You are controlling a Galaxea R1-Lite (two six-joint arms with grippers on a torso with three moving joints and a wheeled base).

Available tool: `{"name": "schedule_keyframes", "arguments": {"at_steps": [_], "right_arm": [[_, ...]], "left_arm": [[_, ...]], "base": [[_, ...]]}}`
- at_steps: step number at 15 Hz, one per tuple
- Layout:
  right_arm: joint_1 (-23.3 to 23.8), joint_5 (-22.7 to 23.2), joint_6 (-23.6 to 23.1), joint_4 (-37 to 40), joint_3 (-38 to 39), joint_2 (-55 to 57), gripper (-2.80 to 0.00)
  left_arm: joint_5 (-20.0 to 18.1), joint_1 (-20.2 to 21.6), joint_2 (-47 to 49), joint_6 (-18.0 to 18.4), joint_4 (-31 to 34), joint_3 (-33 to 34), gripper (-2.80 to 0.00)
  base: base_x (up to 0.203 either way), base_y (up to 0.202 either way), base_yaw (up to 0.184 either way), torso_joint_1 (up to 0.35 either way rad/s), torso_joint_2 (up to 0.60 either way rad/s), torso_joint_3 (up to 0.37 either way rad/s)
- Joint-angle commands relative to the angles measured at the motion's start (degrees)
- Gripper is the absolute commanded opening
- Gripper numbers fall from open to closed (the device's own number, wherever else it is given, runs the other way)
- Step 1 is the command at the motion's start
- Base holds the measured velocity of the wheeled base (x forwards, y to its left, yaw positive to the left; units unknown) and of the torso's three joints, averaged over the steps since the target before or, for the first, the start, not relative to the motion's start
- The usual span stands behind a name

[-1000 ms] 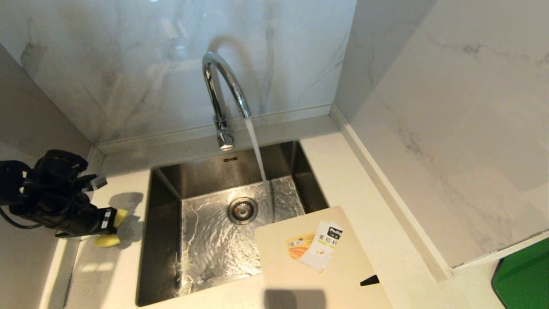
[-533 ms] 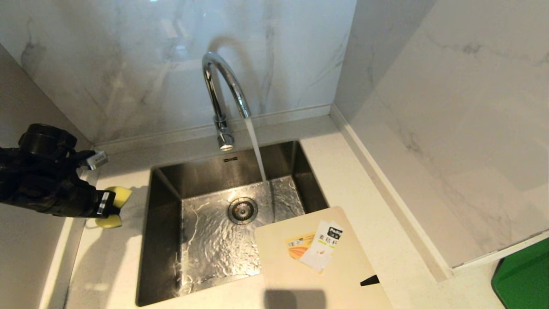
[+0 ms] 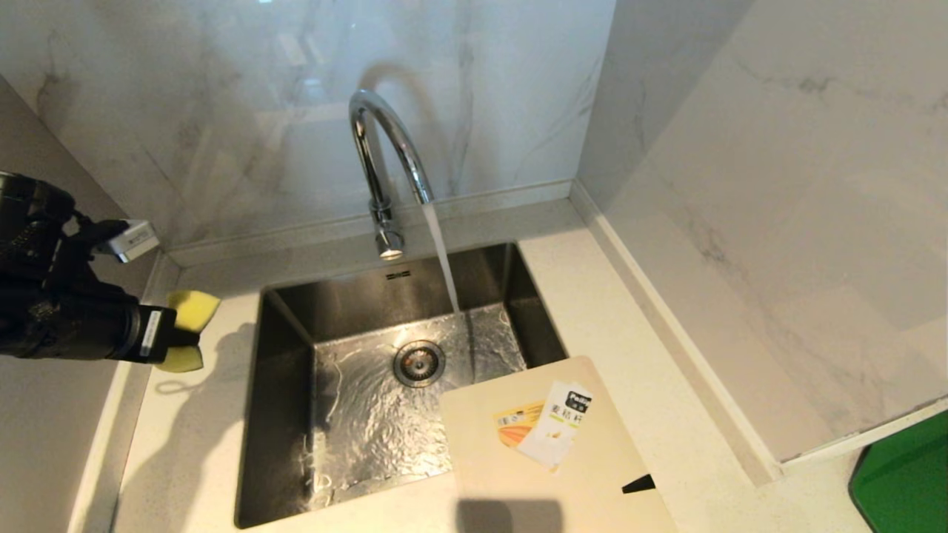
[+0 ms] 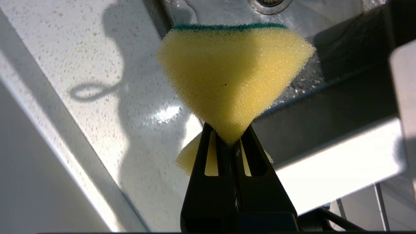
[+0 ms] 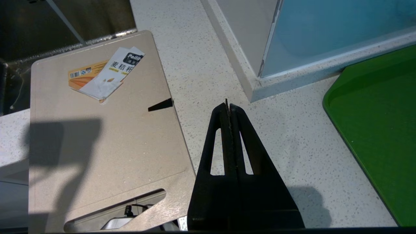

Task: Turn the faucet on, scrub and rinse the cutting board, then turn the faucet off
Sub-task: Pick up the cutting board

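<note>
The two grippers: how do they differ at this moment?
The left gripper is shut on a sponge; the right gripper is shut on nothing. The left gripper hangs over the counter left of the sink; the right gripper hangs over the counter beside the cutting board. Both have black fingers, pressed together.

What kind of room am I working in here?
Most likely a home-style kitchen corner: a square stainless steel sink set in a speckled white countertop, a running chrome gooseneck faucet, and grey-veined marble wall panels.
</note>
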State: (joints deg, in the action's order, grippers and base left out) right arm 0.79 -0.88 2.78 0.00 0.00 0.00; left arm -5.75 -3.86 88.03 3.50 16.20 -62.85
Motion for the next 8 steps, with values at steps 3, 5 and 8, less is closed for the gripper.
{"name": "schedule_keyframes", "arguments": {"at_steps": [3, 5, 8], "right_arm": [[0.00, 0.00, 0.03, 0.00, 0.09, -0.08, -2.80], [0.00, 0.00, 0.03, 0.00, 0.09, 0.00, -2.80], [0.00, 0.00, 0.03, 0.00, 0.09, 0.00, -2.80]], "left_arm": [[-0.11, -0.21, -14.84, -0.04, -0.02, 9.30, -2.80], [-0.06, -0.18, -20.38, -0.34, -0.04, 13.19, -2.80], [0.03, -0.06, -29.24, -0.95, -0.06, 18.61, -2.80]], "base": [[0.000, 0.000, 0.000, 0.000, 0.00, 0.000], [0.000, 0.000, 0.000, 0.000, 0.00, 0.000], [0.000, 0.000, 0.000, 0.000, 0.00, 0.000]]}}
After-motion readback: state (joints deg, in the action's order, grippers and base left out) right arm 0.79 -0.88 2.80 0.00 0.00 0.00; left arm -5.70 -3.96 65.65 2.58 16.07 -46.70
